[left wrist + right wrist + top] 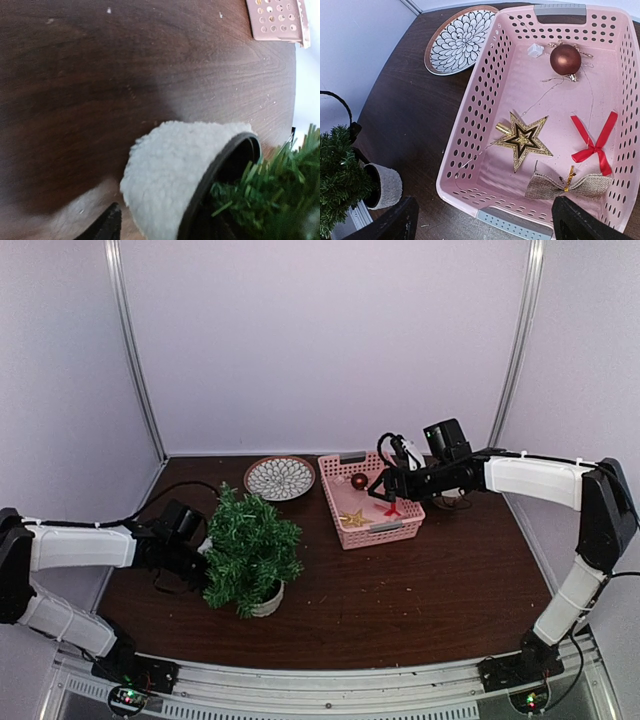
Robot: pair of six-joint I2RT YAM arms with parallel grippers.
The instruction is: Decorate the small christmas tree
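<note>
Hovering wide open above the pink basket (470, 131), the right gripper (385, 493) seemed to need a square drop onto the gold star (521, 140), while the left gripper (198, 562), its grip unreadable, flanked the small christmas tree (250, 545) standing front-left on the table (450, 585).

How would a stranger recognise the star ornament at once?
Find the pink perforated basket at the back of the dark table, beside the patterned plate. The star lies flat inside, near the wall facing the plate. It alone is gold, black and pointed; its neighbours are a brown ball, a red ribbon and a burlap bow.
</note>
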